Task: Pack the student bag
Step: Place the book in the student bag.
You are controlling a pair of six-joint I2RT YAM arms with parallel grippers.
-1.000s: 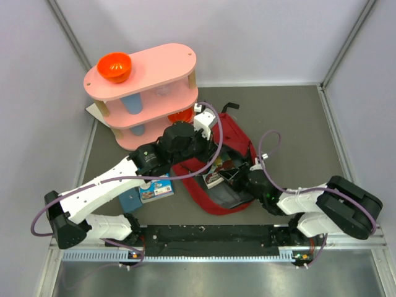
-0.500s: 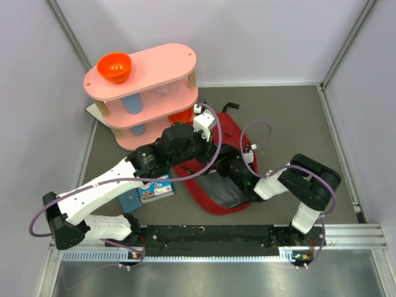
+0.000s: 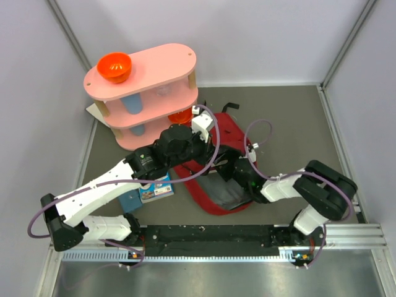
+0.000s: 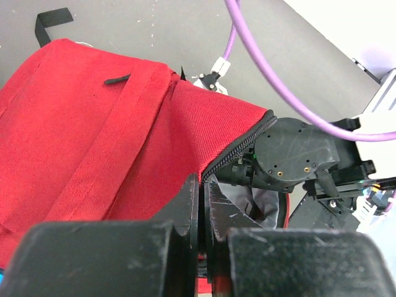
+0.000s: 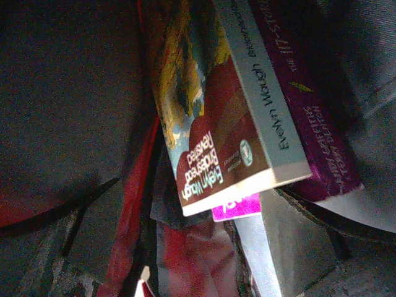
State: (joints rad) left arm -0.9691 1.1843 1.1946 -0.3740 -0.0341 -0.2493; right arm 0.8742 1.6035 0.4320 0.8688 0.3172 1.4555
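Your left tool [image 4: 201, 204] is clenched on the zip rim of the student bag [image 3: 238, 139], lying on the worktop [image 3: 291, 124], probably to hold its mouth open for your right tool [image 3: 231, 175], which reaches inside beside the paperbacks [image 5: 210, 142]; it is open.

Books [image 5: 223, 154] seemingly crowd the mouth of the student bag [image 4: 93, 136]

Orange bowl [image 3: 114, 67] atop pink three-tier shelf [image 3: 162, 64].
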